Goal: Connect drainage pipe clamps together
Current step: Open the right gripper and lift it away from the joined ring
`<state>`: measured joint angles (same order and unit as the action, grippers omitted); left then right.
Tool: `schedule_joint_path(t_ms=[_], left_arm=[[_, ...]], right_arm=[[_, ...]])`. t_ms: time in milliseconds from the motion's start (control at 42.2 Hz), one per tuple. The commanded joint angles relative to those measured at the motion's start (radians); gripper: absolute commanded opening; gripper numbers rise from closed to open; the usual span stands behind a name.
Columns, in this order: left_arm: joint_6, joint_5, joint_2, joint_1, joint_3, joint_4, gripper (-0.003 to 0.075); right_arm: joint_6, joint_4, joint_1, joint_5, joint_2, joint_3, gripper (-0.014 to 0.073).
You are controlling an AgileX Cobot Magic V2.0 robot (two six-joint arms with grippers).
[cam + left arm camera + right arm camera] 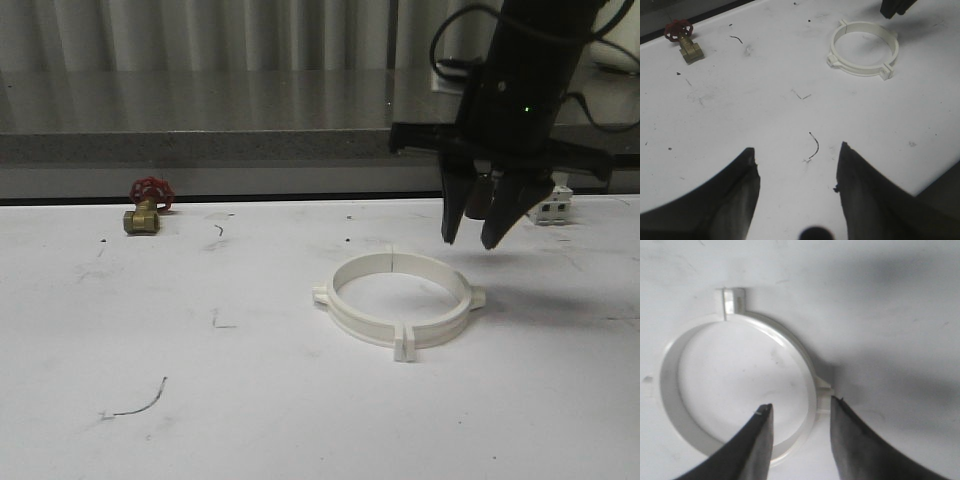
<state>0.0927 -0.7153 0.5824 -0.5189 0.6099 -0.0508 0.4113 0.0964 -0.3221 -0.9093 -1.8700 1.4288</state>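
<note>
The two drainage pipe clamps lie flat on the white table as one closed ring (pixel 380 326), also seen in the left wrist view (pixel 860 70) and the right wrist view (pixel 799 357). Their end tabs (pixel 403 345) meet at the front, and a thin seam shows at the back. My right gripper (pixel 470 240) hangs open just above the ring's back right. In the right wrist view the right gripper (pixel 801 404) straddles the ring wall beside a nub without touching it. My left gripper (pixel 796 148) is open over bare table, well away from the ring.
A brass valve with a red handwheel (pixel 147 207) sits at the back left of the table, shown too in the left wrist view (pixel 684 41). A small white boxy part (pixel 553 208) stands behind the right arm. A thin black curved mark is on the table near the front left.
</note>
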Motion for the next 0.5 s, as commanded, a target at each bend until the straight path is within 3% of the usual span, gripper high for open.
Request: schedule_joint_path(t_ms=[0, 118, 284, 474], left_arm=[[-0.003, 0.067, 0.002, 0.002, 0.028, -0.007, 0.0344], [-0.003, 0.067, 0.002, 0.002, 0.028, -0.007, 0.0344], [-0.003, 0.067, 0.002, 0.002, 0.028, -0.007, 0.0344], [-0.003, 0.067, 0.002, 0.002, 0.028, -0.007, 0.0344]], right_arm=[[-0.003, -0.005, 0.002, 0.003, 0.116, 0.023, 0.0315], [-0.045, -0.023, 0.002, -0.011, 0.221, 0.022, 0.0315], [-0.303, -0.019, 0.003, -0.001, 0.392, -0.027, 0.0314], [-0.449, -0.033, 0.038, 0.086, 0.611, -0.188, 0.0314]])
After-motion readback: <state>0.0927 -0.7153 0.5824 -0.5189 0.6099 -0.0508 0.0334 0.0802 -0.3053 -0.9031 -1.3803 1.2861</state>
